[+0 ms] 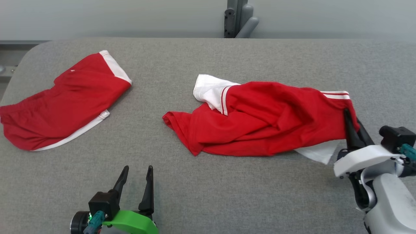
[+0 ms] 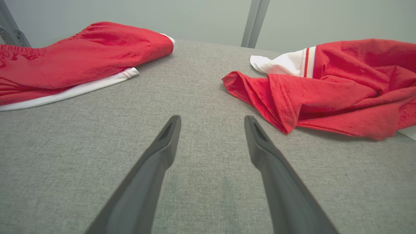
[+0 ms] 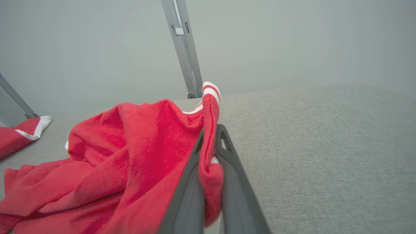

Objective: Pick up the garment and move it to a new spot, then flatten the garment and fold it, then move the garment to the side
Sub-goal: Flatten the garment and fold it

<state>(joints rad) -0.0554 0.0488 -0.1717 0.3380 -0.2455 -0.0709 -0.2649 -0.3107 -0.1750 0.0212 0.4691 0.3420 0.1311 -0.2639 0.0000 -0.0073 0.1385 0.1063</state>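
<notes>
The garment (image 1: 263, 120) is a crumpled red shirt with white striped trim, lying right of the table's middle; it also fills the left of the right wrist view (image 3: 130, 169) and the right of the left wrist view (image 2: 341, 87). My right gripper (image 1: 350, 118) is shut on its right edge, a fold of red cloth pinched between the dark fingers (image 3: 227, 156). My left gripper (image 1: 136, 175) stands open near the front edge, nothing between its fingers (image 2: 162, 146), a short way left of the garment's nearest corner.
A second red garment (image 1: 61, 104) with white trim lies at the far left of the grey padded table (image 1: 227, 182), also in the left wrist view (image 2: 74, 55). A grey metal post (image 1: 239, 19) rises behind the far edge.
</notes>
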